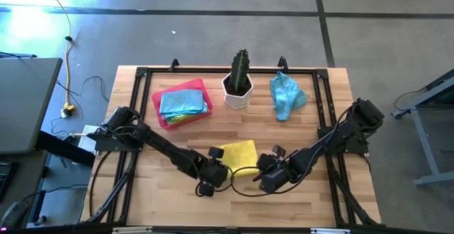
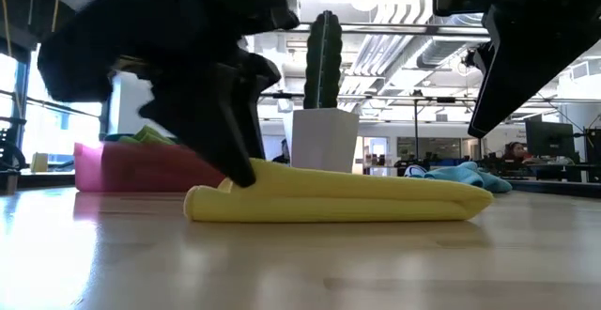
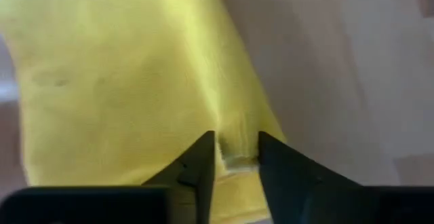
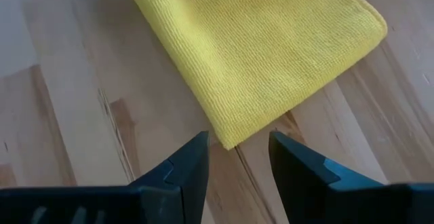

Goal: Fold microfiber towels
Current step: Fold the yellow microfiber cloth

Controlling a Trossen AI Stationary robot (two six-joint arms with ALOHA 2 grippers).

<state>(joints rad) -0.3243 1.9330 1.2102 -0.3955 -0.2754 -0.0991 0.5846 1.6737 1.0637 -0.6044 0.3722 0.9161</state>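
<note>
The yellow towel [image 1: 239,154] lies folded at the table's six o'clock. The left gripper [image 3: 236,157] pinches its edge; the right gripper [image 4: 239,157] hovers beside its corner, jaws apart, empty. Folded towels fill the tray [image 1: 157,108] at ten o'clock; a blue towel [image 1: 286,96] at one o'clock remains crumpled.
</note>
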